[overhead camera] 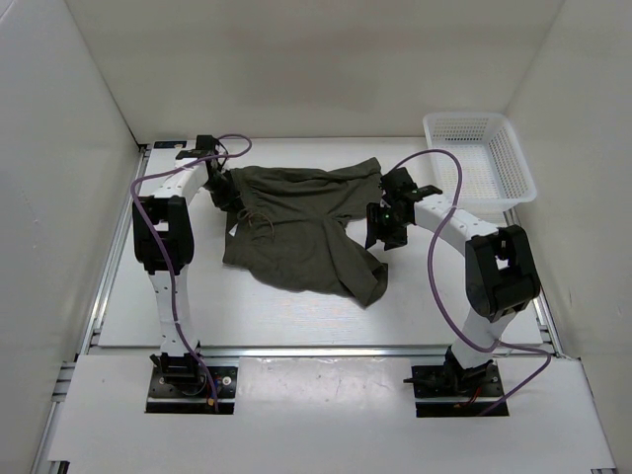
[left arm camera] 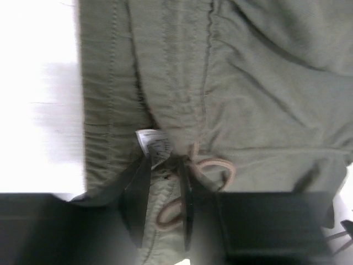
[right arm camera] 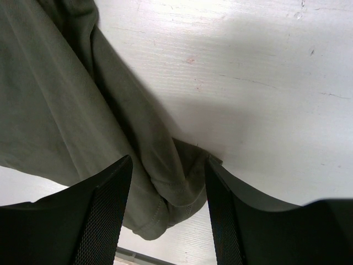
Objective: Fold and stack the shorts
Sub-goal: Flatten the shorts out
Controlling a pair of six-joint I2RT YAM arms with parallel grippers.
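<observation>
Barely started: the shorts are lying unfolded and rumpled on the desk, toward its far edge. Left end effector is pinching the waistband, narrow; right end effector is hovering wide over a leg hem. Folding and stacking are remaining.

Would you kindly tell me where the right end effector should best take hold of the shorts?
I would grip the shorts at their hemmed right edge, coming straight down from above. It lies bunched into a raised fold between the right end effector's open fingers, while the cloth further in lies flat.
</observation>
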